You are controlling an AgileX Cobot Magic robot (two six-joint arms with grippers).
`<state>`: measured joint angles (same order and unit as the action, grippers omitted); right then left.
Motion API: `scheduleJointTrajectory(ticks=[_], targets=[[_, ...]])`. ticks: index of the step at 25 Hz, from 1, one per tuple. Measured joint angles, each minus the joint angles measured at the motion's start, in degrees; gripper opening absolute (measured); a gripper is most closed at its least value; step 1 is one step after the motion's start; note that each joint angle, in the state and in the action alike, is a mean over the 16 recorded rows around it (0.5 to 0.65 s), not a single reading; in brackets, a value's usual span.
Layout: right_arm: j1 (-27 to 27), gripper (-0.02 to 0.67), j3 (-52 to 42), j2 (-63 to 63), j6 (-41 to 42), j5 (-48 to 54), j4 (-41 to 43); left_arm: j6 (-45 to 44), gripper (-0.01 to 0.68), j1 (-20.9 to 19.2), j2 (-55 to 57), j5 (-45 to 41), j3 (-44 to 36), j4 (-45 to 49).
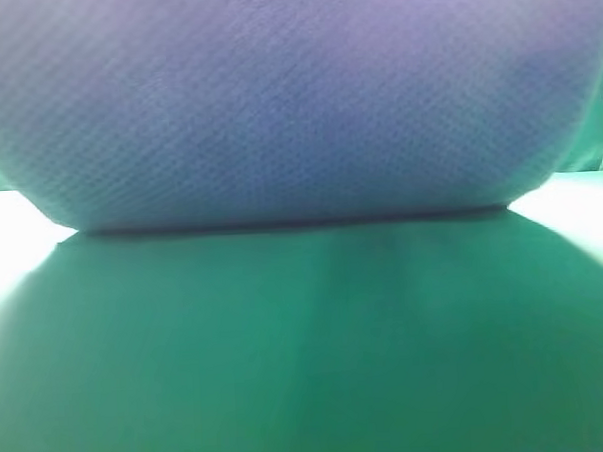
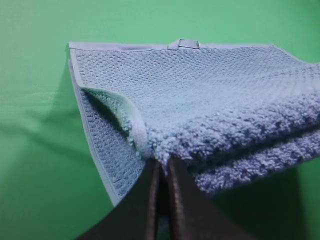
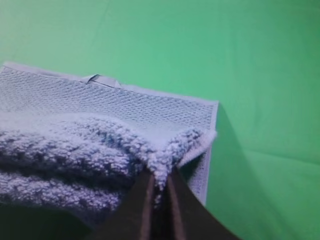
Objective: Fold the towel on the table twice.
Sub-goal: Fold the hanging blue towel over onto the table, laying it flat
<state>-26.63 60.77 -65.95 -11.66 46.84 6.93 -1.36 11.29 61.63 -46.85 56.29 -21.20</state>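
**Towel edge up, both corners pinched**

Towel's near edge lifted off the table (image 1: 308, 366), filling the upper half of the high view. Left gripper (image 2: 161, 167) clamped on the near left corner, right gripper (image 3: 159, 181) clamped on the near right. Thin bites on 2 fluffy corners: slip risk, skewed fold if either lets go.

- Green backdrop (image 1: 598, 133): a narrow strip of darker green at the far right edge of my high view, above the bright flat surface; too blurred for me to make out creases.
- A matching green sliver shows at my far left.
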Motion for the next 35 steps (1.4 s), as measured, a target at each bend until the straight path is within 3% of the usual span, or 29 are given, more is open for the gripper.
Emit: scheduleJointTrajectory(ticks=[10,19,27,35], targets=[[-7.45,0.0,-11.25,7.82,-5.8,3.72,0.91,-3.25,0.0,0.01,-8.38,-1.26,-12.7,-4.65],[-10.52,0.0,-15.54,7.18,-12.14,3.84,4.33,-4.23,0.0,0.01,-7.82,0.15,-18.37,-6.67],[-9.33,0.0,-14.09,0.71,-14.63,0.17,8.88,-4.28,0.0,0.01,-0.06,5.32,-16.9,-7.06],[-3.84,0.0,-8.54,-8.52,-11.19,-4.5,8.71,-4.28,0.0,0.01,11.86,10.7,-9.2,-6.24]])
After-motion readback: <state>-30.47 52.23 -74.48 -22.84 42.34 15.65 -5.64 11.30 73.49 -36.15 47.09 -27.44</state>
